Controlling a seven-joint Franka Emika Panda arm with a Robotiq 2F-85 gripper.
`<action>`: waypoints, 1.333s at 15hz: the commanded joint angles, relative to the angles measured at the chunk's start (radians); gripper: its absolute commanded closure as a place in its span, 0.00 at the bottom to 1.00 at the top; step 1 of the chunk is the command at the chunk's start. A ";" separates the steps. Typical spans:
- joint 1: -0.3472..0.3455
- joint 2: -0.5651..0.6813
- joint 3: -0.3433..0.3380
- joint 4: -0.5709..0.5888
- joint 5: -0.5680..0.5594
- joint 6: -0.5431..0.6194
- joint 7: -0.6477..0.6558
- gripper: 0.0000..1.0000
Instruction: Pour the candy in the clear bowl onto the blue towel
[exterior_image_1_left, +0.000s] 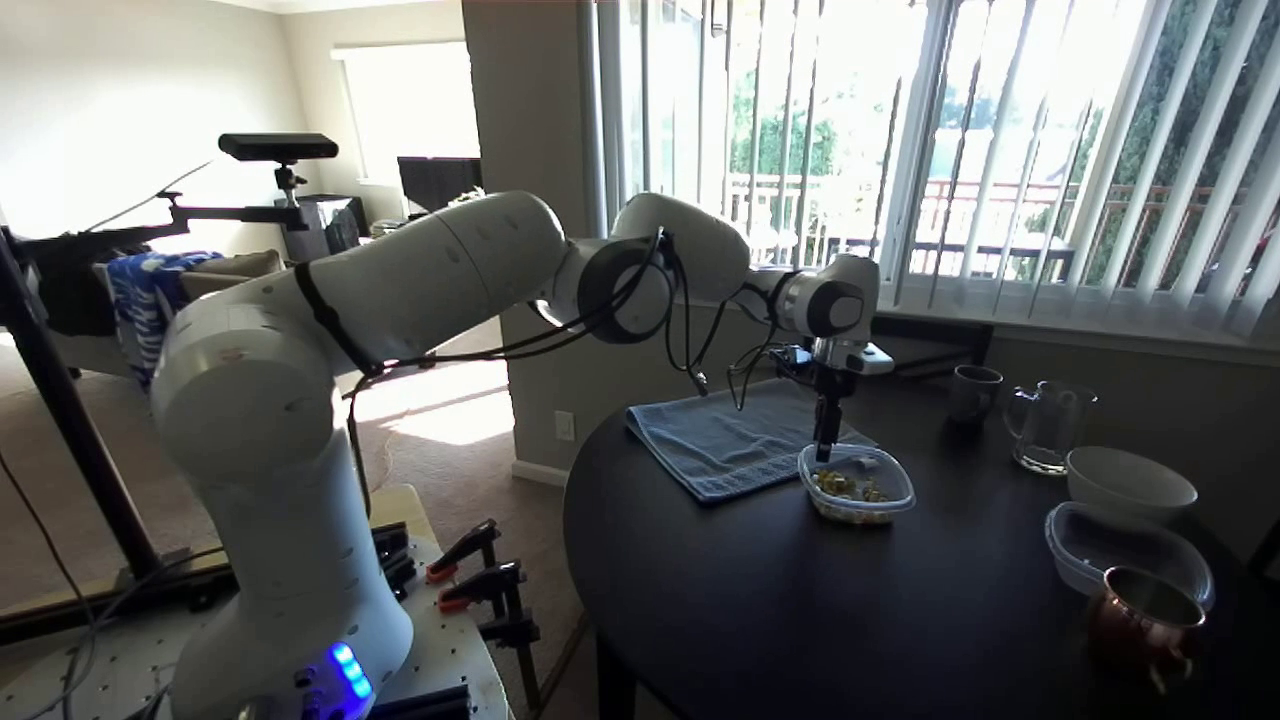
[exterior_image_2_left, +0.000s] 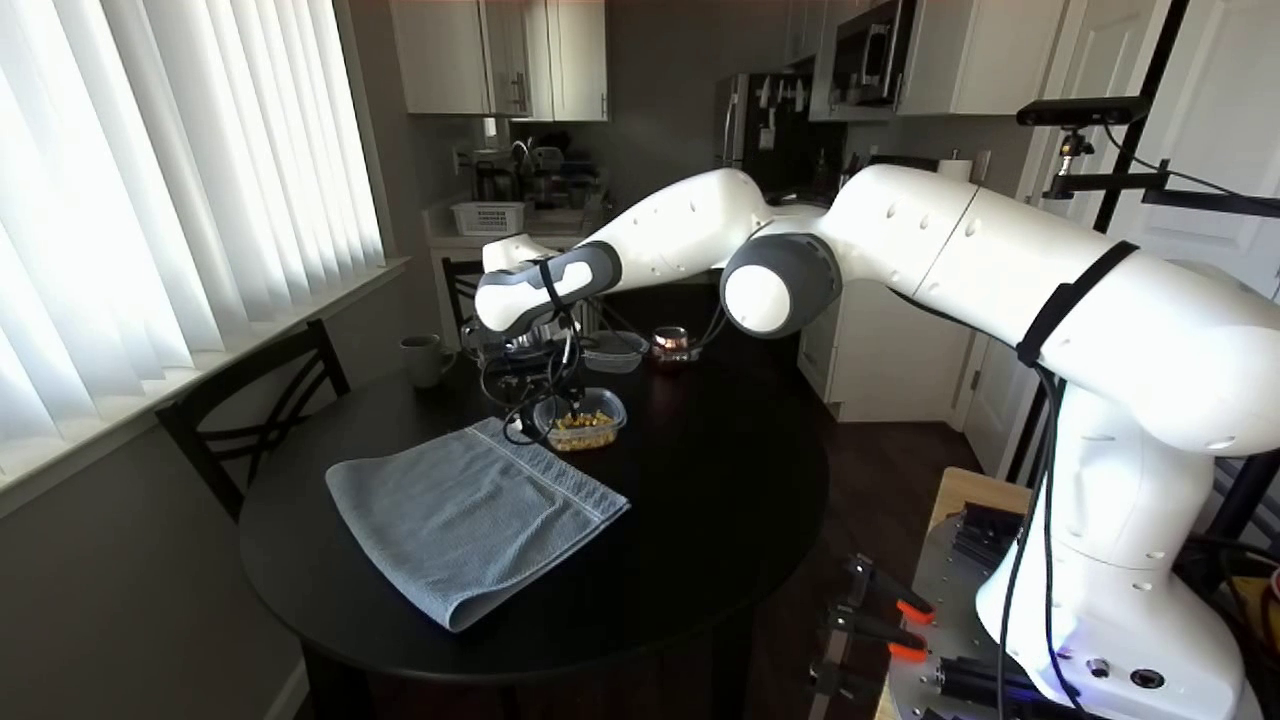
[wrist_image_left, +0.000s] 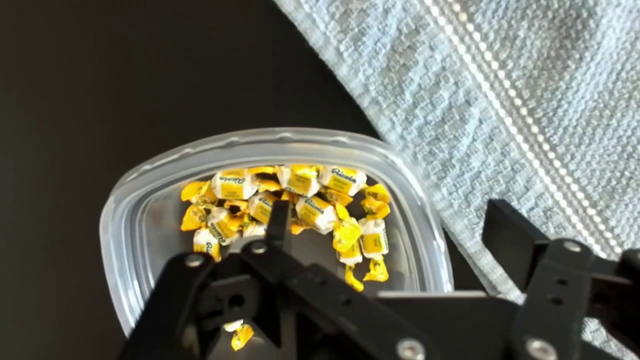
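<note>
Where I saw the bowl (wrist_image_left: 120, 225) beside the towel (exterior_image_2_left: 470, 515), candy (wrist_image_left: 316, 214) inside, one gripper (exterior_image_1_left: 825, 445) hung, fingers apart, astride the bowl's rim

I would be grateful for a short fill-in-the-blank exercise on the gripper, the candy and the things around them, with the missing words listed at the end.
1. Of the clear bowl and the blue towel, the one holding the candy is the ____.
2. The brand name readable on the candy in the wrist view is ____.
3. With its jaws spread apart, the gripper is ____, not shut.
4. In an exterior view, the metal mug has the colour of ____.

Missing words: clear bowl; Ricola; open; copper.
</note>
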 joint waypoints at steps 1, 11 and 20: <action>-0.003 0.044 0.007 0.079 0.006 -0.040 0.003 0.28; -0.006 0.080 0.007 0.142 0.008 -0.047 0.003 0.88; -0.037 0.059 0.043 0.149 0.065 -0.063 0.000 0.98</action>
